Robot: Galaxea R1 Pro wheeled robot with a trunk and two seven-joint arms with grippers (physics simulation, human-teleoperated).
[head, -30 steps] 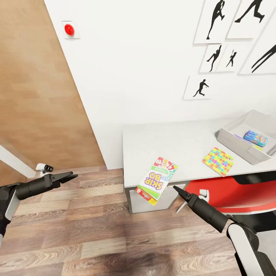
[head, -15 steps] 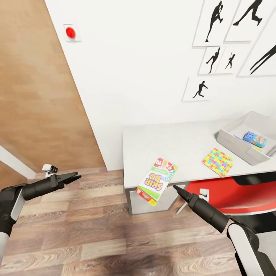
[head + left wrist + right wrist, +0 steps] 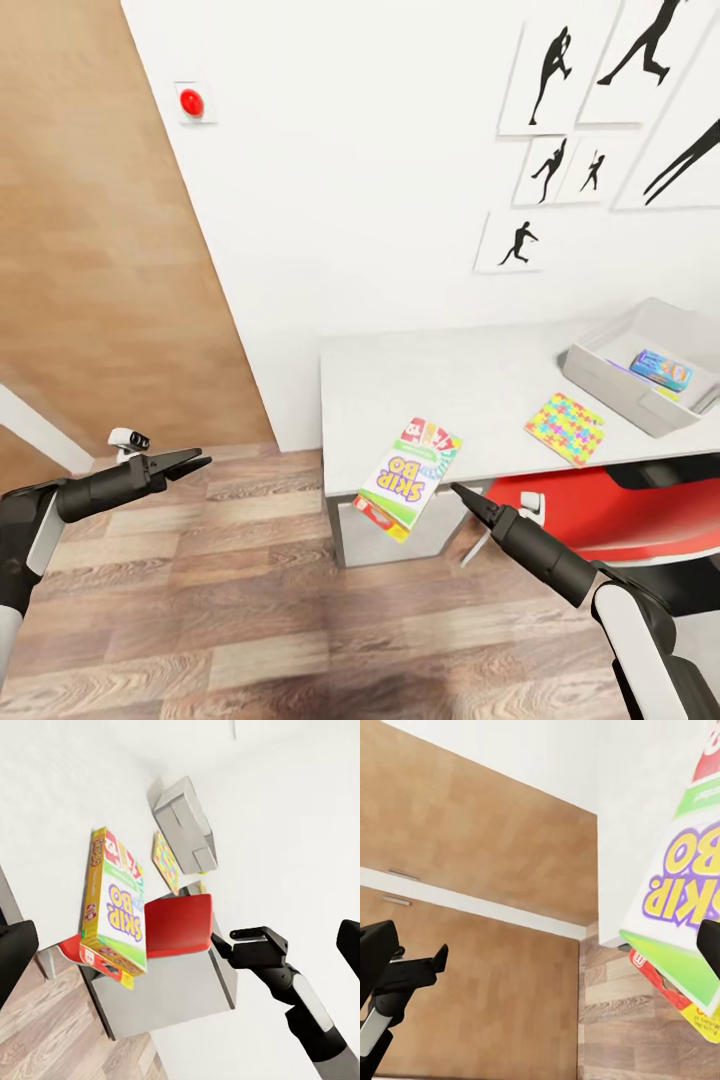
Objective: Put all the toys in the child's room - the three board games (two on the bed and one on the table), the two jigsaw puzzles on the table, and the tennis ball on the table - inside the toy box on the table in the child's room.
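Two board games lie stacked over the front left corner of the table point(image 3: 470, 375): a green-edged box point(image 3: 408, 468) on a red-and-yellow one point(image 3: 377, 514). A jigsaw puzzle point(image 3: 565, 428) lies further right. The toy box point(image 3: 600, 376) at the far right holds a blue board game point(image 3: 661, 369). My right gripper point(image 3: 458, 490) stands open just right of the stack, apart from it. My left gripper point(image 3: 200, 462) hangs open over the floor, well left of the table. The tennis ball and the bed are out of view.
A red chair point(image 3: 590, 505) is tucked under the table beside my right arm. A wooden door panel point(image 3: 100, 250) fills the left side. The white wall carries black silhouette posters point(image 3: 555, 65) and a red button point(image 3: 191, 102). Wood plank floor point(image 3: 280, 620) lies below.
The head view has shifted a little, so the table and posters sit slightly differently. My left gripper has come a bit forward and right. The right arm and the stack have not moved.
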